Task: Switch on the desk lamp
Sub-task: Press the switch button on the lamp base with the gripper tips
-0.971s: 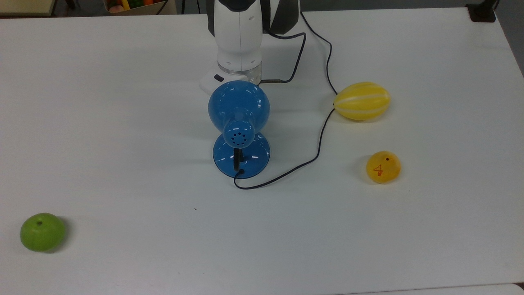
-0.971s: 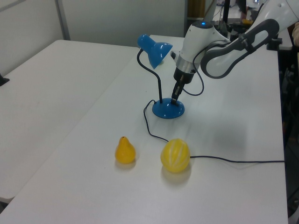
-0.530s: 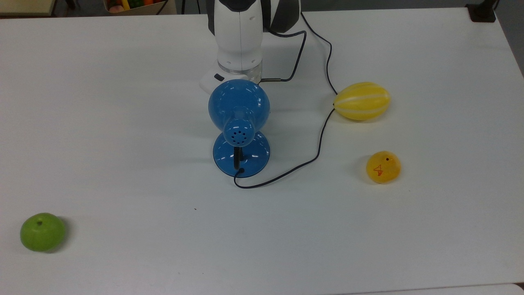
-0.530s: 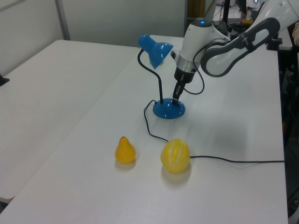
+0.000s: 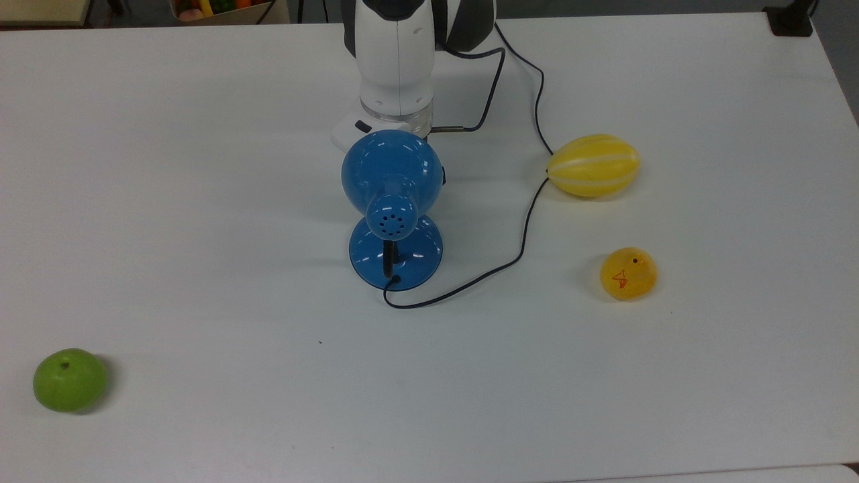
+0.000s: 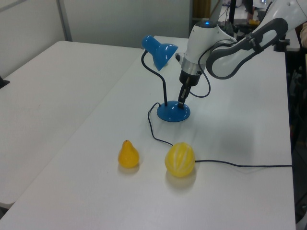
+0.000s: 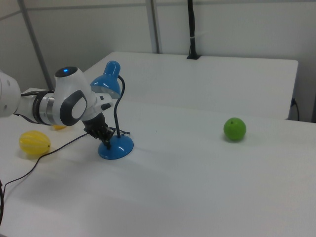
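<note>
Gripper (image 6: 182,101) tip on the desk lamp (image 6: 165,81) base, finger state not discernible; the switch press probably wants a straight, gentle downward push, avoiding base slide.

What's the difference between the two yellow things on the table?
The melon is larger than the pear. The melon is paler yellow with white stripes; the pear is deeper orange-yellow and unstriped, with a small red mark. The melon lies on its side, an oval; in the left view the pear stands upright, tapering to a point. The lamp's cord touches the melon, not the pear. Both sit on the white table.
</note>
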